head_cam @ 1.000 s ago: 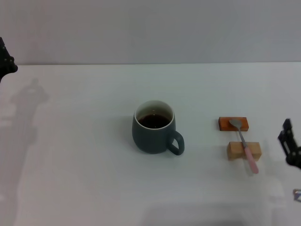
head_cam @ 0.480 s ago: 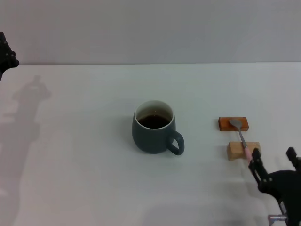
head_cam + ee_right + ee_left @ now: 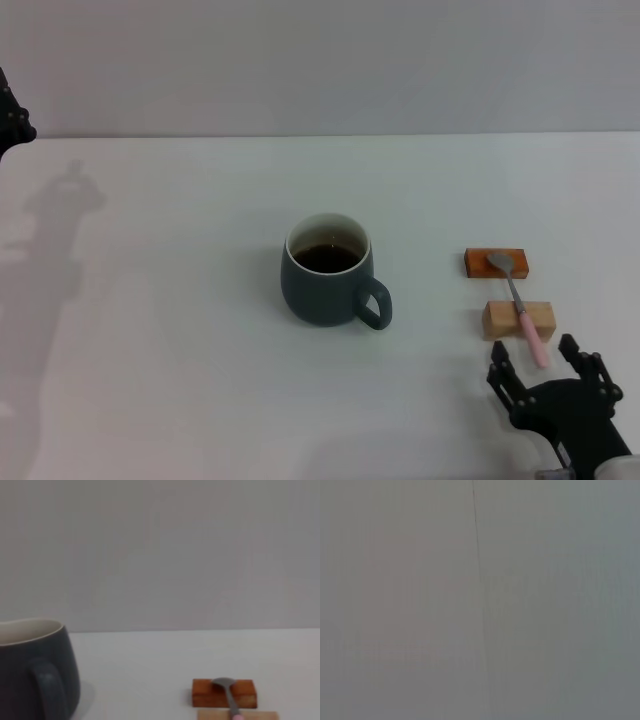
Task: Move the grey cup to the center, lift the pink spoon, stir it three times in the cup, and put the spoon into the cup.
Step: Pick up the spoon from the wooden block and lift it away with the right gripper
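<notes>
In the head view, the grey cup (image 3: 328, 283) stood near the middle of the white table (image 3: 180, 330), holding dark liquid, its handle turned to the right and near side. Well to its right, the pink spoon (image 3: 520, 305) lay across two blocks, its bowl on the orange-brown block (image 3: 480, 264) and its handle over the pale wooden block (image 3: 500, 320). The right claw (image 3: 545, 366) sat just near of the spoon's handle tip, fingers spread apart and empty. The left claw (image 3: 12, 122) showed only at the far left edge, and I could not tell its state.

The left wrist view showed only a blank grey surface.

In the right wrist view, the cup (image 3: 35, 667) stood left of the spoon (image 3: 229, 695) on its blocks.
</notes>
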